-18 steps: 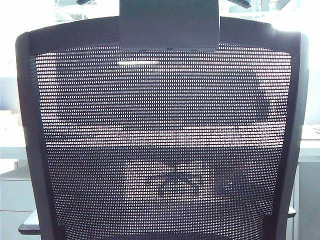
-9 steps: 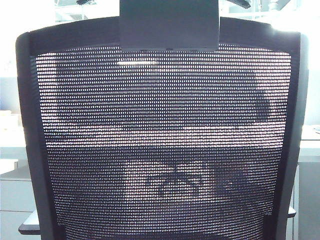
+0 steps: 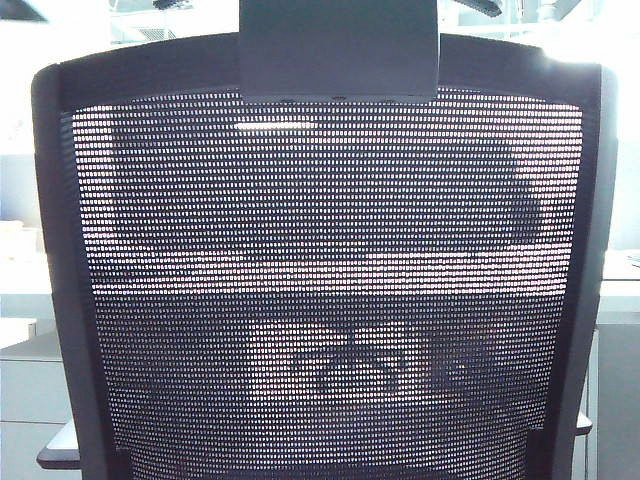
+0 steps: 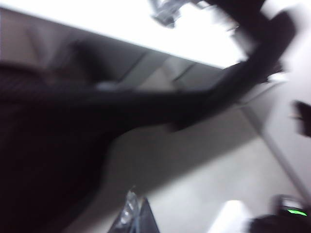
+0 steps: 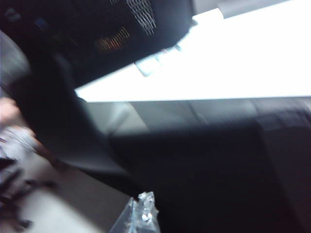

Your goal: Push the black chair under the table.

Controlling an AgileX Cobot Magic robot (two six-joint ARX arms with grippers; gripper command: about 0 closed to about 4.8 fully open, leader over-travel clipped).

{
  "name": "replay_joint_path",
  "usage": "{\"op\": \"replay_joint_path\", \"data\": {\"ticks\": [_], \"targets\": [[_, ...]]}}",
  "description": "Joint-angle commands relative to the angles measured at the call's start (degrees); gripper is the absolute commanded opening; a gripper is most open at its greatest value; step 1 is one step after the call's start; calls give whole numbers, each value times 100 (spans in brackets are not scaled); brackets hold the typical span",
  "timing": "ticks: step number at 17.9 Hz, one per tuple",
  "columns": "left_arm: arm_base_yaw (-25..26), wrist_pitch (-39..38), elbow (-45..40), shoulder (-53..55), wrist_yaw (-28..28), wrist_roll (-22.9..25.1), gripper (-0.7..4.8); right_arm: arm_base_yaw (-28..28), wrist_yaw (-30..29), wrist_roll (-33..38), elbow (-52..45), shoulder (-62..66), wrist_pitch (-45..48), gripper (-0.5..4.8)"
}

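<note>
The black chair [image 3: 320,280] fills the exterior view: its mesh back, solid frame and headrest bracket [image 3: 338,50]. The tip of my left gripper shows there, in the top left corner. Bits of the white table [image 3: 22,292] show at both sides and faintly through the mesh. The left wrist view is blurred: my left gripper [image 4: 138,213] is shut and empty over pale floor, short of the chair [image 4: 146,104], with the bright table top [image 4: 146,31] behind. In the right wrist view my right gripper [image 5: 143,213] is shut and empty, right by the chair's dark mass [image 5: 218,170], below the white table [image 5: 243,63].
A white drawer cabinet [image 3: 25,395] stands low on the left of the exterior view. A dark device with a green light [image 4: 289,216] sits on the floor in the left wrist view. Blurred dark clutter [image 5: 12,189] lies near the chair in the right wrist view.
A dark shape has come into the top left corner of the exterior view. The chair back stands where it was.
</note>
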Motion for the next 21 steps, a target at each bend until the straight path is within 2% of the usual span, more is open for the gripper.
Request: {"op": "replay_joint_path", "data": {"ticks": [1,3,6,10,13,16,17,18,20,21], "targets": [[-208,20,17,31,-706,420,-6,96,577,-422,-149,0,-66,-5],[-271,83,15,33,-1163,448,-6,98,914,-509,-334,74,55,-6],[-269,422,7,63,-1434,509,-6,103,872,-509,-485,538,328,-6],[-271,570,7,326,-1370,555,-6,105,752,-485,-490,1467,1342,-5],[-271,525,7,501,-1283,560,-6,105,737,-463,-490,1956,1722,-5],[-271,308,7,505,-916,684,-6,105,647,-391,-490,2350,2240,-5],[-271,177,7,503,-920,726,-6,105,649,-378,-490,2404,2347,-5],[-271,-111,7,503,-953,1032,-6,105,654,-378,-490,2424,2413,-5],[-271,-365,7,503,-1296,1307,-6,105,787,-380,-490,2424,2479,-5],[-269,-372,7,503,-1349,1314,-6,105,859,-380,-490,2424,2494,-5]]}}
